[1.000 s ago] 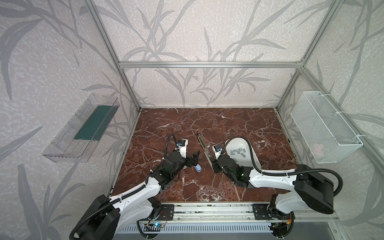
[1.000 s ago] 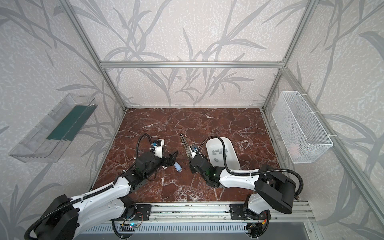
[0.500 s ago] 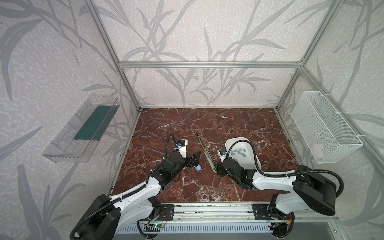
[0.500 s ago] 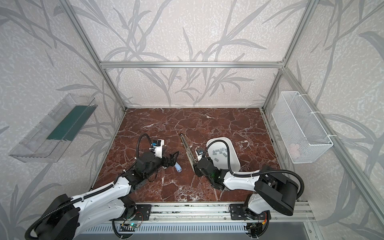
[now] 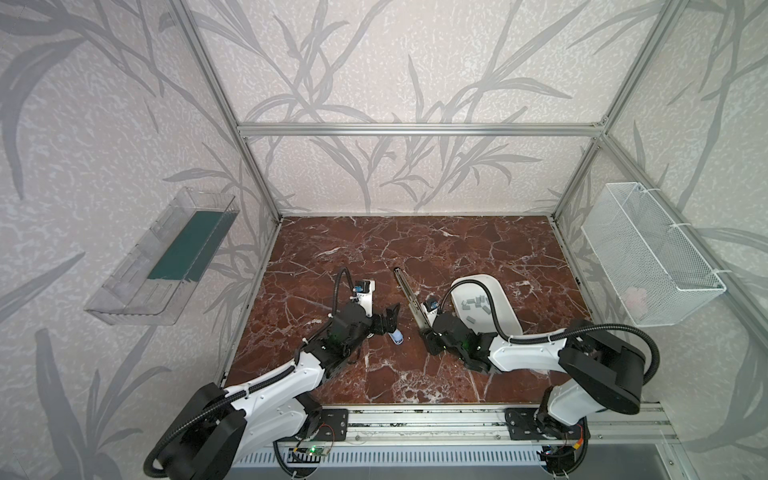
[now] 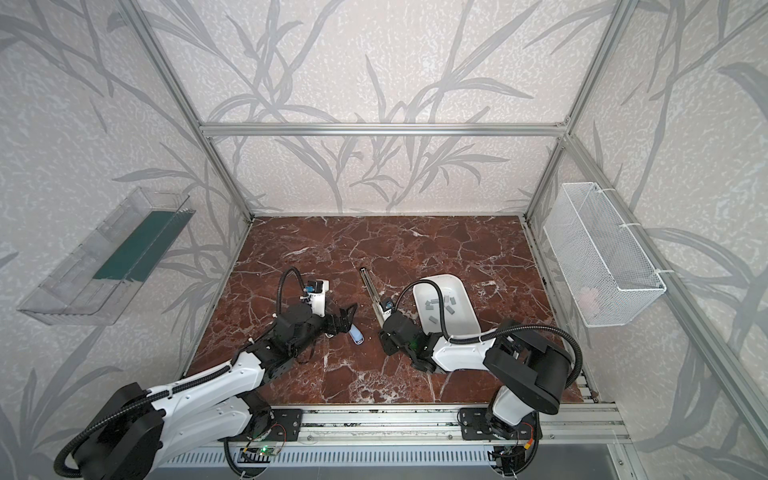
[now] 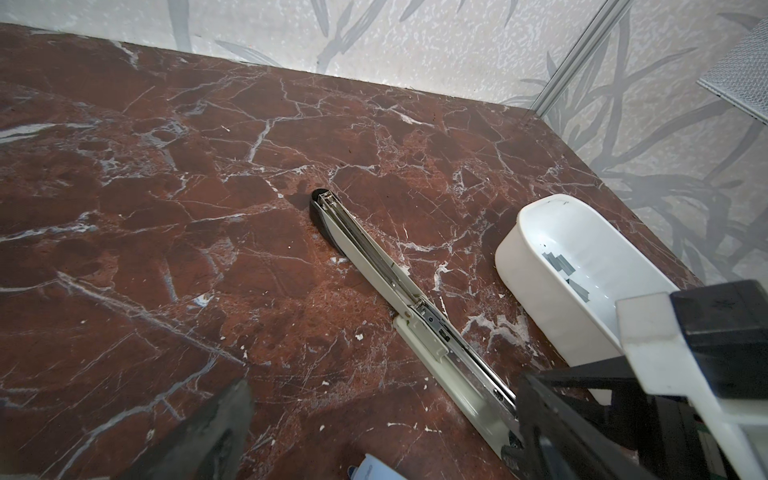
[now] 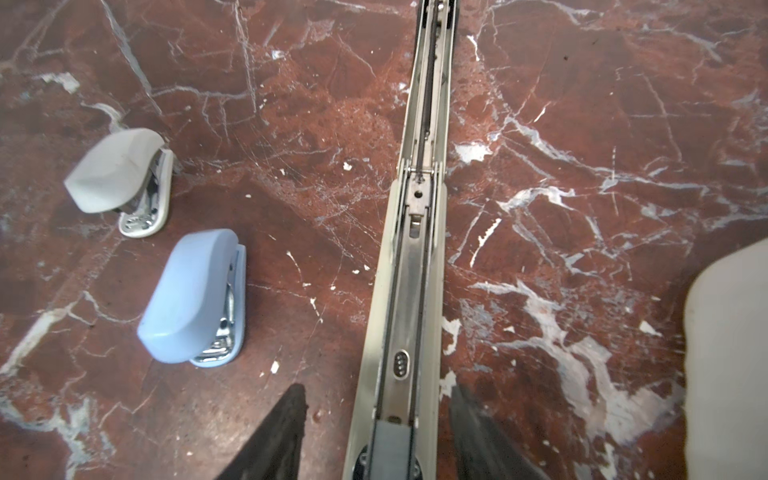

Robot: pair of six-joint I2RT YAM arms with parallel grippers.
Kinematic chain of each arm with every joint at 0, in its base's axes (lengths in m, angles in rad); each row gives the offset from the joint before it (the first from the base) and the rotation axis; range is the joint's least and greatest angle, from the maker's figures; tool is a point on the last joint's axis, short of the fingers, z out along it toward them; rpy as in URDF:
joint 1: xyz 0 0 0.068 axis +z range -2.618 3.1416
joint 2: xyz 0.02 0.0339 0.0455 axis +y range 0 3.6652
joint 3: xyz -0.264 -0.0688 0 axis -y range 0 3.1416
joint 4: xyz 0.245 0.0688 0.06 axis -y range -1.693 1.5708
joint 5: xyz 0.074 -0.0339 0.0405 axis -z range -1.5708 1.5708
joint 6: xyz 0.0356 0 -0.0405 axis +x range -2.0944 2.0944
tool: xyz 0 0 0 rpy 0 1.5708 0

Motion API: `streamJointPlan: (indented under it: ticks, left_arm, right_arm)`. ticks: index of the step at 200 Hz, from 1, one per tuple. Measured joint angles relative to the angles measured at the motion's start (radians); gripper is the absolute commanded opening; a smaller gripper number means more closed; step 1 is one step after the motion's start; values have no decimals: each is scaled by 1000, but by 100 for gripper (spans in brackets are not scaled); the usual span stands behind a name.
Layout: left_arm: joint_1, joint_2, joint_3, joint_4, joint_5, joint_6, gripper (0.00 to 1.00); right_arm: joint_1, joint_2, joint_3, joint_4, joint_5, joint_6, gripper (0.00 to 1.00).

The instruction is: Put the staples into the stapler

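Marble tabletop (image 5: 415,249), toward front edge: right gripper (image 8: 378,392) closing, straddling opened long stapler (image 8: 415,249); left gripper (image 5: 390,320) wide open, empty. Risk: jaws bump it, knocking grey staple strip (image 8: 392,449) askew.

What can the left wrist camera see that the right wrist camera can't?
Only the left wrist view shows the grey staples lying in the white tub, and a corner of the wire basket. Only the right wrist view shows the small white stapler and the whole blue stapler. Both show the long stapler lying open on the marble table, and part of the tub.
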State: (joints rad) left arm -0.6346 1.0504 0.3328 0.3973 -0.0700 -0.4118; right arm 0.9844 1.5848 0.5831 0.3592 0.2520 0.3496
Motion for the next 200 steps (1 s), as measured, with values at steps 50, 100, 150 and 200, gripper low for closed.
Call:
streamJointPlan:
  ticks: [50,100,150,200]
  left_arm:
    - [15,39,8,-1,-6,-32,99]
    - [58,98,40,-13,14,-79,99]
    - [89,211,79,5,60,-137,99]
    - [129,393,162,82,142,-274,99]
  right_arm:
    - [0,40,6,-6,-1,24,39]
    - [0,40,-2,3,1,43,27]
    - [0,46,-3,15,10,47,17]
    - [0,57,-5,40,9,47,13]
